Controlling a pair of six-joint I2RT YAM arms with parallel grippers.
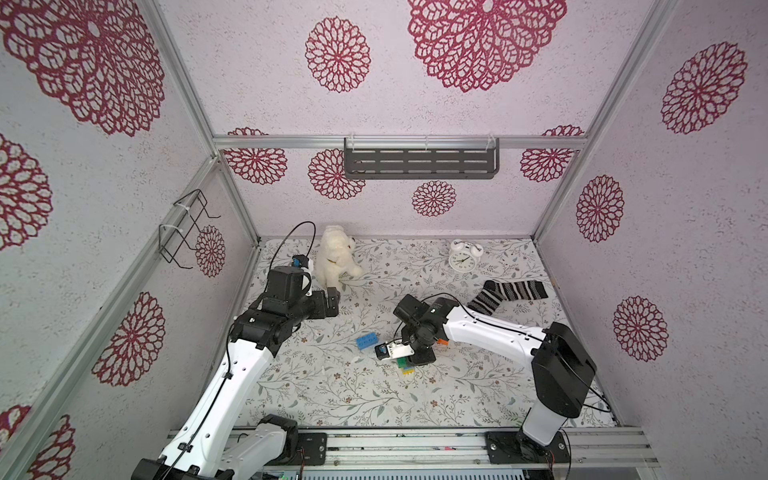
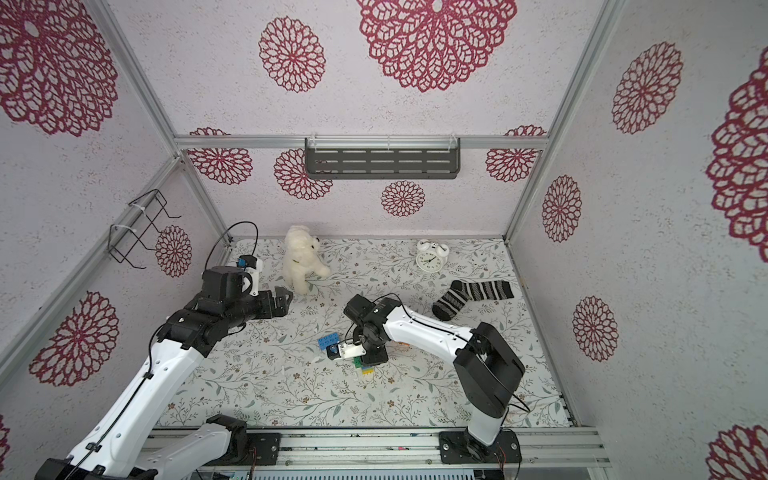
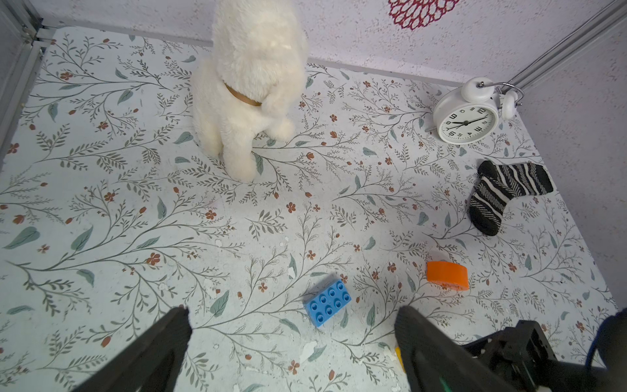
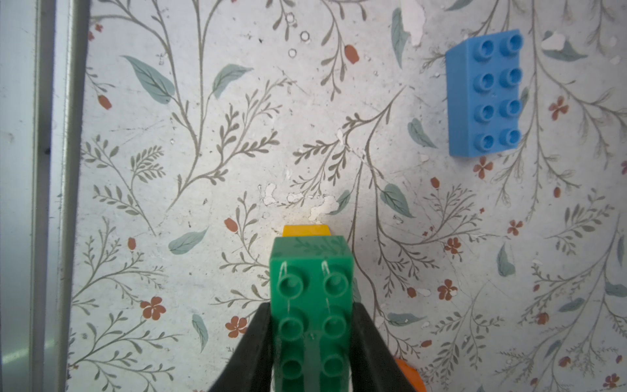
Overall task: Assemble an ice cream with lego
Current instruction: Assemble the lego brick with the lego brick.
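Observation:
My right gripper (image 4: 311, 307) is shut on a dark-green oblong lego brick (image 4: 310, 271), studs up. The brick sits over a yellow brick (image 4: 306, 230), of which only an edge shows. In a top view the green brick (image 1: 401, 363) and yellow brick (image 1: 409, 372) form a short stack under the right gripper (image 1: 409, 360). A light-blue oblong brick (image 1: 366, 341) (image 3: 328, 302) lies loose just left of it. An orange half-round brick (image 3: 447, 275) lies to the right, mostly hidden by the arm in a top view. My left gripper (image 3: 293, 314) (image 1: 332, 301) hangs open and empty near the plush dog.
A white plush dog (image 1: 334, 257) sits at the back left and a white alarm clock (image 1: 462, 257) at the back right. A striped sock (image 1: 505, 294) lies right of centre. A dark shelf (image 1: 420, 163) hangs on the back wall and a wire rack (image 1: 183, 232) on the left wall.

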